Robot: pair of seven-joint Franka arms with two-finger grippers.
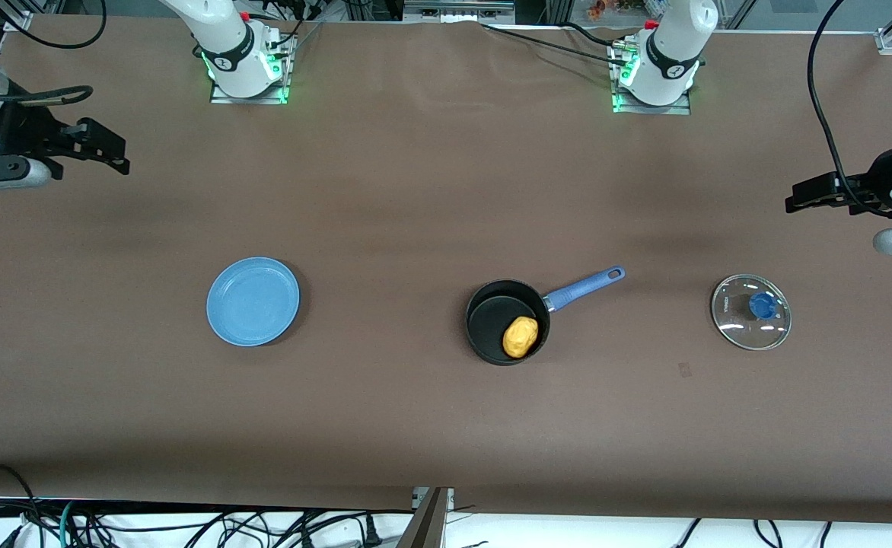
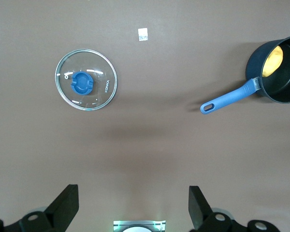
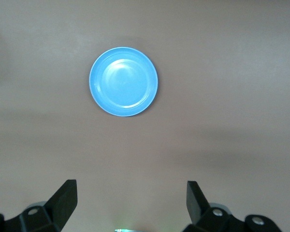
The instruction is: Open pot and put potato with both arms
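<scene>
The black pot (image 1: 507, 321) with its long blue handle (image 1: 584, 286) stands uncovered near the table's middle. The yellow-orange potato (image 1: 520, 336) lies inside it. The glass lid (image 1: 751, 311) with a blue knob lies flat on the table, toward the left arm's end. My left gripper (image 1: 794, 202) is open and empty, raised above that end of the table. My right gripper (image 1: 120, 157) is open and empty, raised above the right arm's end. The left wrist view shows the lid (image 2: 86, 86), the pot (image 2: 276, 72), the potato (image 2: 273, 63) and my open left gripper (image 2: 134, 195). The right wrist view shows my open right gripper (image 3: 132, 191).
A flat light-blue plate (image 1: 253, 301) lies bare on the table toward the right arm's end; it also shows in the right wrist view (image 3: 123, 81). A small white tag (image 2: 143, 34) lies on the brown table near the lid. Cables hang along the table's near edge.
</scene>
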